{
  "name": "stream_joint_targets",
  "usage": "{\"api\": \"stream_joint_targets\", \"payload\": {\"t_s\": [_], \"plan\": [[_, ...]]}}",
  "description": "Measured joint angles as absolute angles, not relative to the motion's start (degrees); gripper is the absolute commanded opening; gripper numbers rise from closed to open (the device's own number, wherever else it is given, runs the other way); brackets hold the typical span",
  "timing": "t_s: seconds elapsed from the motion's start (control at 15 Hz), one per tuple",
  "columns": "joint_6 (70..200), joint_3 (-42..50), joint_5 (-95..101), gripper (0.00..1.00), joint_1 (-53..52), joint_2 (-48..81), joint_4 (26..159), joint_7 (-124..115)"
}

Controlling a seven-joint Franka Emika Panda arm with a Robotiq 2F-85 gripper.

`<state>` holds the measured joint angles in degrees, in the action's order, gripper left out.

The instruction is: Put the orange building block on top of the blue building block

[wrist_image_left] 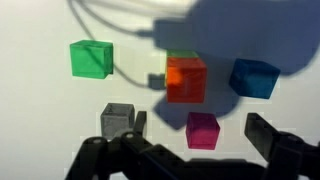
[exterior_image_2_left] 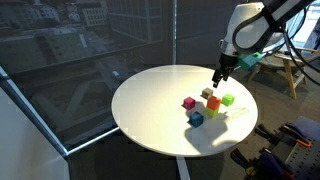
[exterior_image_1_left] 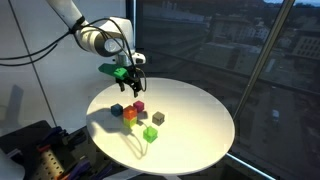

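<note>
The orange building block (wrist_image_left: 186,79) sits on a yellow-green cube among other small cubes. It also shows in both exterior views (exterior_image_1_left: 129,116) (exterior_image_2_left: 212,104). The blue building block (wrist_image_left: 254,78) stands just beside it, a little apart, and shows in both exterior views (exterior_image_1_left: 117,110) (exterior_image_2_left: 196,118). My gripper (wrist_image_left: 199,140) is open and empty. It hovers well above the cube cluster (exterior_image_1_left: 133,78) (exterior_image_2_left: 218,76). In the wrist view a magenta cube (wrist_image_left: 203,129) lies between my fingers, far below them.
A green cube (wrist_image_left: 90,58) and a grey cube (wrist_image_left: 118,119) lie near the cluster. The cubes rest on a round white table (exterior_image_1_left: 190,120) beside large windows.
</note>
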<state>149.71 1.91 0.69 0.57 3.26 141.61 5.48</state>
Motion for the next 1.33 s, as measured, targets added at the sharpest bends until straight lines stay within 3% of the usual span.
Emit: {"api": "stream_joint_targets", "payload": {"t_s": [1.33], "plan": [[148.1,1.2,0.7,1.00,0.4,9.3,140.4,5.5]]}}
